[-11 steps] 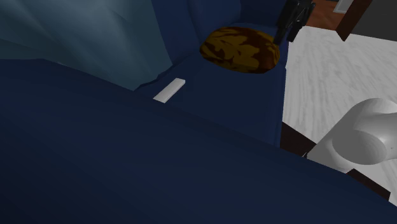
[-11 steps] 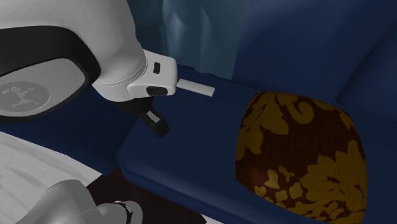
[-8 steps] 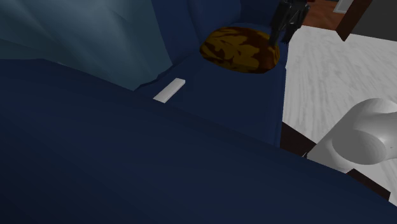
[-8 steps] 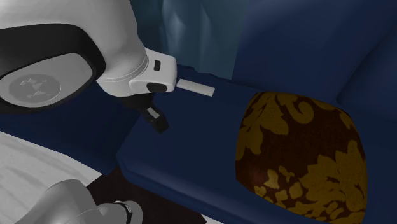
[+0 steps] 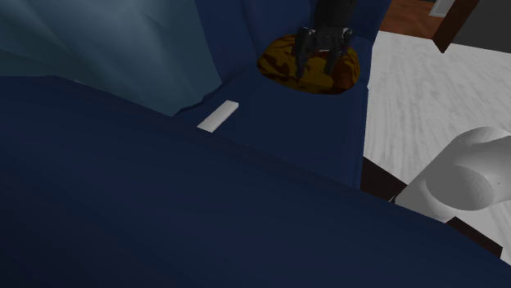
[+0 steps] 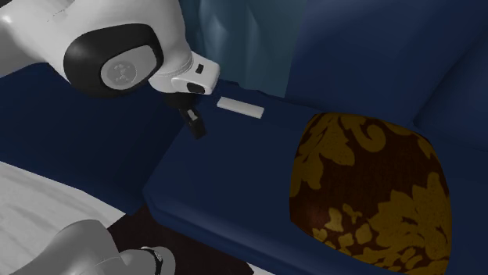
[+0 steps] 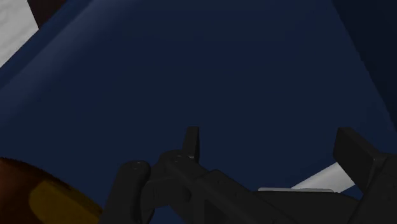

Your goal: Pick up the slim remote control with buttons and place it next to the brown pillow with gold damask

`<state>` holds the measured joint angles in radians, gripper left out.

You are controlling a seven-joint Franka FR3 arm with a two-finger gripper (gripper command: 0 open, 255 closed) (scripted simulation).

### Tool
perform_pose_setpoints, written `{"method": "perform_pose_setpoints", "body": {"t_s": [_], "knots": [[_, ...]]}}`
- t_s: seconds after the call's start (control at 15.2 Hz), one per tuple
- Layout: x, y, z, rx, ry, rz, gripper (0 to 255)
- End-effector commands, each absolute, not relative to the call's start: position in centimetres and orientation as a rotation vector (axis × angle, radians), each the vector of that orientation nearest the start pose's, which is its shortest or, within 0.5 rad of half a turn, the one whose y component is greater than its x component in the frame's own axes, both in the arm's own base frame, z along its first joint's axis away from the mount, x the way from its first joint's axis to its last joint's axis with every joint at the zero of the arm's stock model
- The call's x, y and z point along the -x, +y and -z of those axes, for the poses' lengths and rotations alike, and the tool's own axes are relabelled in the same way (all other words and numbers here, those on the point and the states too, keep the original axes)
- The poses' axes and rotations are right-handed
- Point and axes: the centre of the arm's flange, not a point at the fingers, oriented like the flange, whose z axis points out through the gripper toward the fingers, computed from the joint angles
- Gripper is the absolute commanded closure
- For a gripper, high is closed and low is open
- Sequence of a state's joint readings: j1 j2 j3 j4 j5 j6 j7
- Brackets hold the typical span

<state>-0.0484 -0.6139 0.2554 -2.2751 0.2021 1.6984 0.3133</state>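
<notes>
On the dark blue sofa seat (image 6: 227,176), the slim white remote control (image 5: 219,115) lies flat close to a teal cloth (image 5: 98,49), well apart from the brown pillow with gold damask (image 6: 367,183) that rests farther along the same cushion. The black end effector (image 6: 195,125) hangs above the seat, touching neither. In the wrist view its fingers (image 7: 191,143) are spread over bare blue fabric and pinch nothing, with a strip of the remote control showing near one fingertip.
</notes>
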Motion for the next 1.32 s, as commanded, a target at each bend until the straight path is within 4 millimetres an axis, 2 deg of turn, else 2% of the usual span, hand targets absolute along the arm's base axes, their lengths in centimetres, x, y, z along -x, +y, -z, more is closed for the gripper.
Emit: {"method": "perform_pose_setpoints", "body": {"t_s": [0.0,0.66,1.25], "knots": [[-37.2,12.8,-55.8,3.067,0.356,0.012,0],[-46.7,19.6,-49.0,3.023,0.766,-0.011,0],[-56.4,23.3,-42.5,2.936,1.13,-0.033,0]]}}
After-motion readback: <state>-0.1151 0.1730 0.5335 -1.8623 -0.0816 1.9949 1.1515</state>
